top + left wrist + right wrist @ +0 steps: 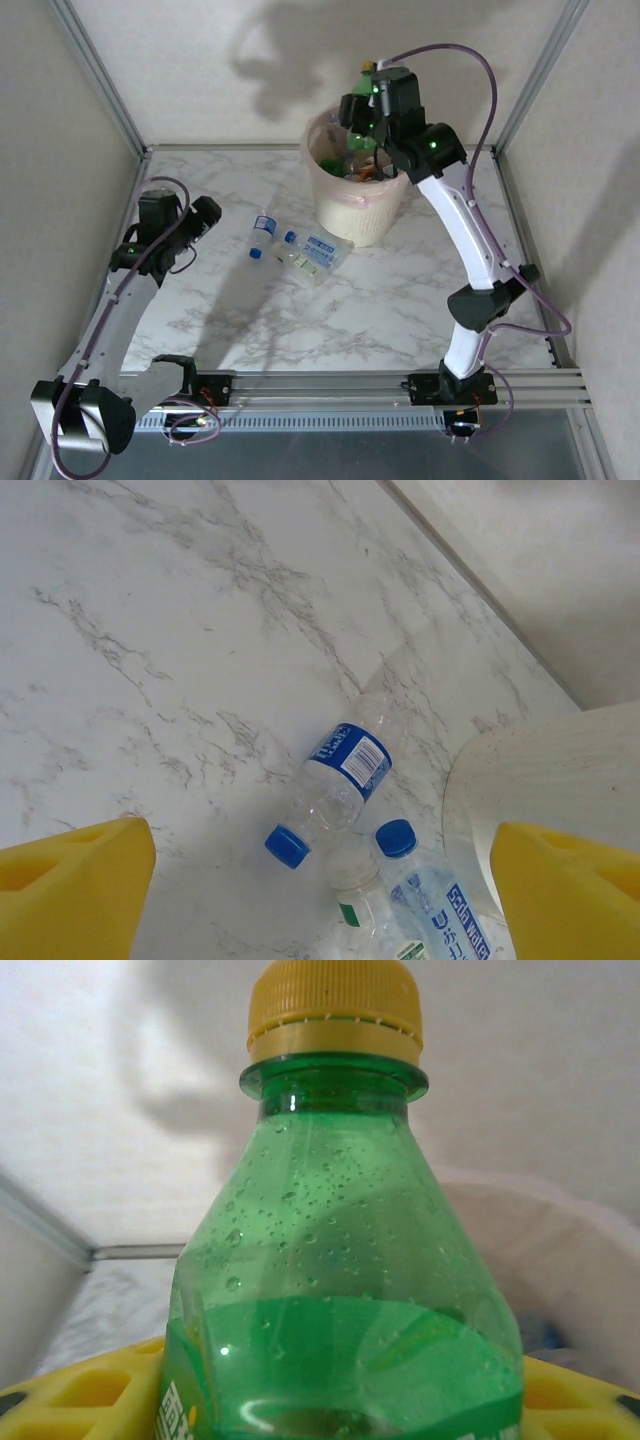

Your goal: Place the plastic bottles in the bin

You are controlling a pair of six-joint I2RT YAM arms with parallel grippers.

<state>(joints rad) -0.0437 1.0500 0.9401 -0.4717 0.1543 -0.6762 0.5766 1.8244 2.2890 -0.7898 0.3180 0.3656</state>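
A green bottle (340, 1260) with a yellow cap (333, 1005) stands upright above the bin (355, 215) at the far edge of the tabletop (400, 310), clamped in the right gripper (365, 108). Three clear bottles (312, 250) lie mid-tabletop beside the bin. The left gripper (203, 218) hangs wide open and empty near the left edge.

The right gripper (360, 103) clamps a green bottle (340, 1260) above the bin (352, 215), arm arched high; the left gripper (205, 214) hovers low, well left of the bin, jaws spread wide.
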